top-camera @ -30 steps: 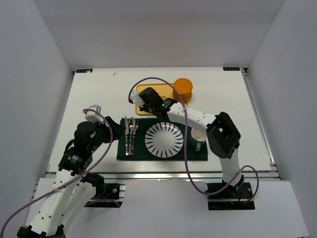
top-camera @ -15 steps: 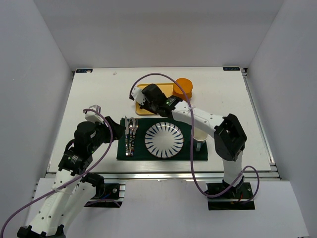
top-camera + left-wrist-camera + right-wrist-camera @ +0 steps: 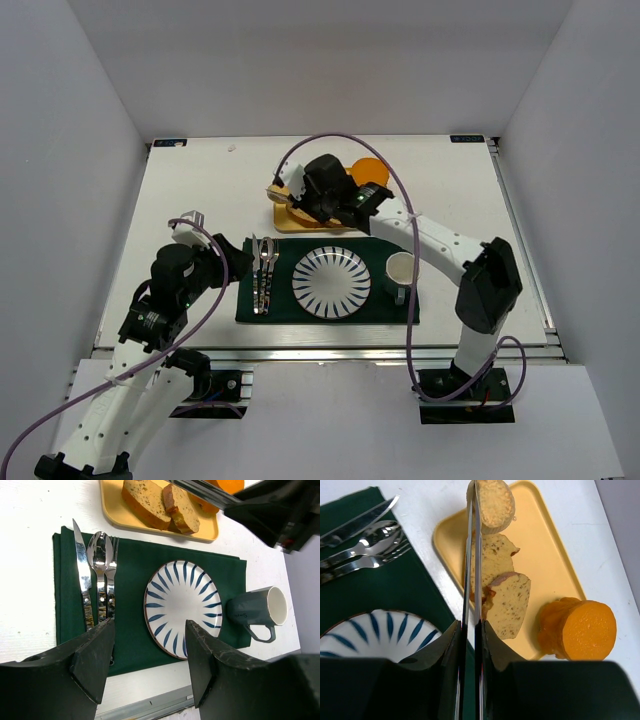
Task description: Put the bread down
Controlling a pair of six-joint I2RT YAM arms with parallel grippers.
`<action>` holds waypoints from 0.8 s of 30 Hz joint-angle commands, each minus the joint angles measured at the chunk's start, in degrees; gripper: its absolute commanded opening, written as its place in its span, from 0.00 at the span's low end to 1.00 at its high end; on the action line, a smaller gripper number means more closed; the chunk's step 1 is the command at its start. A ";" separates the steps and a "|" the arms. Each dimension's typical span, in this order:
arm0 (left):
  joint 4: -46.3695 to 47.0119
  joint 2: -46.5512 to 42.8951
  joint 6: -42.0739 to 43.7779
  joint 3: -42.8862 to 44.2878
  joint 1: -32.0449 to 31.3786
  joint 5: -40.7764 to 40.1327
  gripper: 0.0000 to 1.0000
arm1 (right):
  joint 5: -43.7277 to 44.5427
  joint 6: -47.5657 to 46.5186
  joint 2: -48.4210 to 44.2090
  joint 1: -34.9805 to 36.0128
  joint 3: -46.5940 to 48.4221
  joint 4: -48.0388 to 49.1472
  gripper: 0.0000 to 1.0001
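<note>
- The white surface point(image 3: 180, 200) carries a green mat point(image 3: 330, 312) with a striped plate point(image 3: 331, 281), and a yellow tray point(image 3: 545, 565) lies just behind the mat.
- The right arm point(image 3: 430, 235) stretches far forward over the tray's left end. The left arm point(image 3: 165, 290) is folded near its base, and the left claw point(image 3: 147, 667) is spread wide and empty.
- The bread point(image 3: 495, 502) is above that end of the tray, beside two darker slices point(image 3: 502, 600).
- It looks light, soft and crumbly, so a gentle pinch across its edges should suit.
- The right claw point(image 3: 473, 490) is narrowed to a slit, gripping metal tongs, with the bread held between their tips.
</note>
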 commanded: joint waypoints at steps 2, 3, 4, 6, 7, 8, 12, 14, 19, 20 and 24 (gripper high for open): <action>-0.13 -0.15 0.08 2.41 0.02 -1.25 0.68 | -7.80 1.79 -9.58 -0.65 -3.73 -2.92 0.00; -0.05 0.12 0.08 2.50 0.02 -1.07 0.68 | -10.33 1.97 -11.33 -0.65 -5.67 -3.28 0.00; 0.04 0.29 0.16 2.67 0.02 -1.16 0.68 | -11.31 1.88 -15.18 -0.65 -7.78 -4.32 0.00; 0.48 0.73 0.16 2.76 0.02 -1.07 0.68 | -13.94 1.18 -19.32 -0.65 -14.45 -4.95 0.00; 0.66 1.08 0.25 2.76 0.02 -0.81 0.68 | -15.09 0.74 -23.52 -0.65 -16.65 -5.82 0.00; 0.92 1.43 0.25 2.76 0.02 -0.72 0.68 | -16.06 0.22 -25.48 -0.65 -20.59 -6.52 0.00; 2.59 2.84 0.25 2.41 0.02 0.16 0.68 | -18.71 -1.19 -35.66 -0.65 -29.14 -9.69 0.00; 3.55 3.81 0.25 2.15 0.02 0.86 0.68 | -18.01 -1.63 -38.06 -0.65 -31.87 -10.57 0.00; 6.01 6.00 0.08 1.62 0.02 2.79 0.68 | -14.93 -1.98 -41.76 -0.65 -38.20 -10.84 0.00; 6.71 6.70 0.08 1.53 0.02 3.32 0.68 | -14.84 -1.99 -41.93 -0.65 -38.82 -10.58 0.00; 7.51 7.85 0.08 1.97 0.02 3.94 0.68 | -15.19 -2.86 -42.11 -0.65 -40.58 -9.52 0.09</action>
